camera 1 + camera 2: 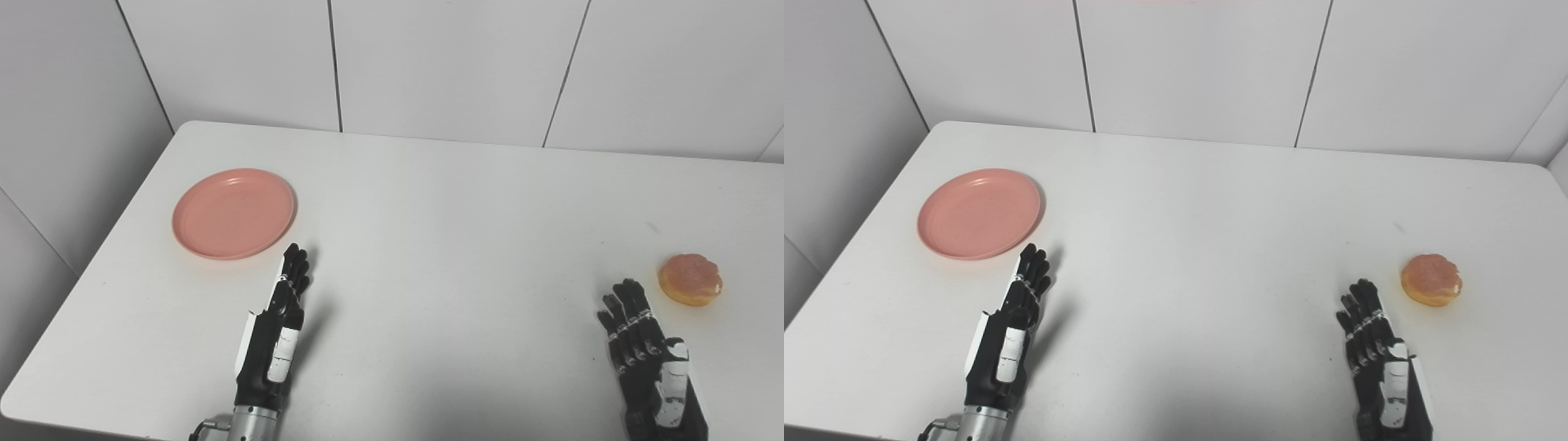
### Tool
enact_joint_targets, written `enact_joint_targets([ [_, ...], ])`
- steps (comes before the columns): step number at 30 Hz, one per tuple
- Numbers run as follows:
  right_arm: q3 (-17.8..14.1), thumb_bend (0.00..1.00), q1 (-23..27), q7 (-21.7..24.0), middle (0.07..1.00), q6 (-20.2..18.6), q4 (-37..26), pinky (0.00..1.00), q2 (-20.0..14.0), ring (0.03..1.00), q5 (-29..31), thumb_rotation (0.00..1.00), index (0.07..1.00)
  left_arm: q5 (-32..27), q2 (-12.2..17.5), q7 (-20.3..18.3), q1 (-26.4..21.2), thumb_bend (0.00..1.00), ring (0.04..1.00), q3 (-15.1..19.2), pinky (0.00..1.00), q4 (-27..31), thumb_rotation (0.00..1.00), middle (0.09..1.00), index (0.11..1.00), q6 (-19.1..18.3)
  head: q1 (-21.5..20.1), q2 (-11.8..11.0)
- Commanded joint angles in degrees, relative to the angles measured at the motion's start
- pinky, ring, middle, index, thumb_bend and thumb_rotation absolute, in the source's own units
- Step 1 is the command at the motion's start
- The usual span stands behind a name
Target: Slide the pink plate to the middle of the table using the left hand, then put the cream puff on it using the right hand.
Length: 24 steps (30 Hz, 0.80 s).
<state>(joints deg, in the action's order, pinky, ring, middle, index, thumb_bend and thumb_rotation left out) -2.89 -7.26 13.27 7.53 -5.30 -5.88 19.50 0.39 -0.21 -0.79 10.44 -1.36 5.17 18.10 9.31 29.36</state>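
Lying at about ten o'clock on the white table (429, 245), the pink plate (233, 213) sits flat and bare near the far-left corner, well away from the table's middle. At roughly seven o'clock the left hand (278, 331) comes in from the bottom edge, turned on its side with its fingers (296, 263) stretched out straight and close together, holding nothing; their tips point toward about twelve o'clock and stop just short of the plate's near-right rim, a thin strip of tabletop showing between them. Over at four o'clock, the cream puff (690, 279) rests on the table near the right edge, round and golden-brown with a paler band along its lower side. The right hand (643, 355) lies at five o'clock, palm upward, its fingers (625, 306) extended and slightly spread, empty as well; the fingertips are near the puff's lower-left side but do not touch it. Both hands cast soft shadows on the tabletop beside them. Behind the table stands a wall of large white panels (453, 61) divided by dark seams.
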Motion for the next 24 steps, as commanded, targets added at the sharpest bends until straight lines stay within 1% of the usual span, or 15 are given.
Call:
enact_joint_targets([
  [1,-1.20,0.80,-1.38,-0.30,0.990,-0.81,4.46,1.00,-0.96,0.997,0.01,1.00,0.971,1.09,-2.10,-0.67,2.86,0.92,0.993,-2.54,1.00,-2.77,0.94,0.997,1.000,-2.10,0.54,-0.34],
  [7,-1.65,0.81,-1.11,0.07,0.984,-0.27,5.53,1.00,-1.01,0.993,0.18,1.00,0.969,1.75,-2.13,0.42,2.76,0.93,0.988,-3.32,1.00,-3.49,0.94,0.995,1.000,-1.68,1.29,-1.37],
  [8,-1.67,0.81,-1.10,0.01,0.986,-0.38,5.59,1.00,-1.04,0.994,-0.02,1.00,0.971,2.17,-2.16,0.60,2.75,0.93,0.988,-3.37,1.00,-3.70,0.94,0.994,1.000,-1.40,1.38,-1.91],
  [13,-1.82,0.82,-0.89,0.41,0.980,-0.04,6.35,1.00,-1.01,0.991,0.16,1.00,0.974,2.81,-2.13,1.24,2.58,0.96,0.979,-3.60,1.00,-4.86,0.94,0.990,1.000,-0.48,1.50,-2.99],
  [16,-1.89,0.82,-0.76,0.56,0.979,0.16,6.74,1.00,-0.98,0.991,0.14,1.00,0.974,2.81,-2.13,1.34,2.47,0.96,0.980,-3.62,1.00,-5.30,0.94,0.989,1.000,-0.04,1.51,-3.13],
  [17,-1.92,0.82,-0.69,0.61,0.979,0.30,6.99,1.00,-0.94,0.991,0.16,1.00,0.975,2.81,-2.11,1.36,2.42,0.96,0.981,-3.62,1.00,-5.50,0.94,0.989,1.000,0.13,1.44,-3.63],
  [24,-1.87,0.82,-0.65,0.41,0.973,0.64,7.37,1.00,-0.65,0.986,-0.14,1.00,0.967,2.38,-1.93,1.19,2.49,0.96,0.986,-3.59,1.00,-5.85,0.94,0.990,1.000,0.41,1.09,-4.09],
])
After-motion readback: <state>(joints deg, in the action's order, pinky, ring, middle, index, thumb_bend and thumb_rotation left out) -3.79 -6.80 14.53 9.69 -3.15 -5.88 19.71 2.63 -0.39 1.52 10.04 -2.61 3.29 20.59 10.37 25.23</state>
